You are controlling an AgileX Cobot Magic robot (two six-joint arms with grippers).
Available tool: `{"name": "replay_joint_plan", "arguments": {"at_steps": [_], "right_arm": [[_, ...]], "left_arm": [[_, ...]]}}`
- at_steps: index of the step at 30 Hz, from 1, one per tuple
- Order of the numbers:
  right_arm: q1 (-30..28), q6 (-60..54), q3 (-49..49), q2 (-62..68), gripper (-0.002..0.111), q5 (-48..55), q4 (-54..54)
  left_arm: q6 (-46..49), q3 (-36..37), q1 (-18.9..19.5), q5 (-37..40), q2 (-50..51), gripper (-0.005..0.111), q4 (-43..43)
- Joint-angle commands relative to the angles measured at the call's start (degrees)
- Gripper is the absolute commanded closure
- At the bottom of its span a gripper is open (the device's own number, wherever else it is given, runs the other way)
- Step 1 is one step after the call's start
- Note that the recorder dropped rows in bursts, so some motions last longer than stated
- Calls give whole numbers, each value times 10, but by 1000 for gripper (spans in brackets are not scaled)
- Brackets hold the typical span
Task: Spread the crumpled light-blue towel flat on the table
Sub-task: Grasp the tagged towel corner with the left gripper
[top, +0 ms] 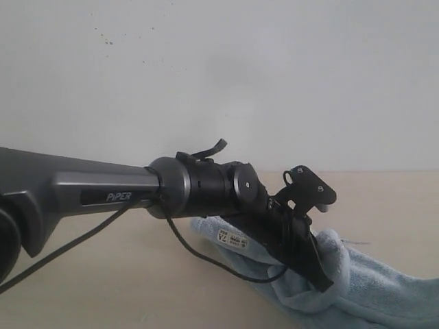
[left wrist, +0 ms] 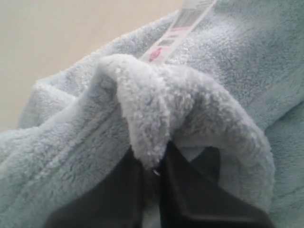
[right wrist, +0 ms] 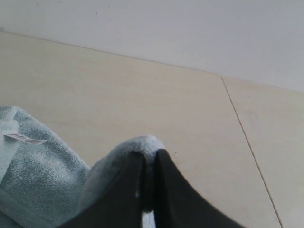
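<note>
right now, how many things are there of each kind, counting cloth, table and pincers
towel: 1
table: 1
pincers: 2, left pincer and right pincer, both shut on the towel
total: 4

Fluffy terry cloth of the towel (left wrist: 85,142) being pinched by the matt black left gripper (left wrist: 153,164), a smooth label (left wrist: 187,16) being shown beyond it, a smooth matt table (right wrist: 142,95) being seen past the right gripper (right wrist: 148,156)
</note>
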Motion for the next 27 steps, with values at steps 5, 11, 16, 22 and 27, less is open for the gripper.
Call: {"name": "replay_joint_plan", "arguments": {"at_steps": [5, 11, 16, 22, 27], "right_arm": [[-1, -1, 1, -1, 106, -4, 4], [-1, -1, 1, -1, 106, -3, 6], [-1, -3, 1, -1, 106, 0, 7], [-1, -4, 1, -1, 106, -1, 7], [-1, -4, 1, -1, 106, -9, 14]], "left_arm": [[3, -2, -2, 94, -73, 103, 8], [-26, 0, 2, 169, -83, 88, 47], [-34, 24, 3, 180, -72, 59, 28], [-33, 40, 3, 195, -69, 57, 12], [-24, 40, 1, 209, -69, 57, -27]]}}
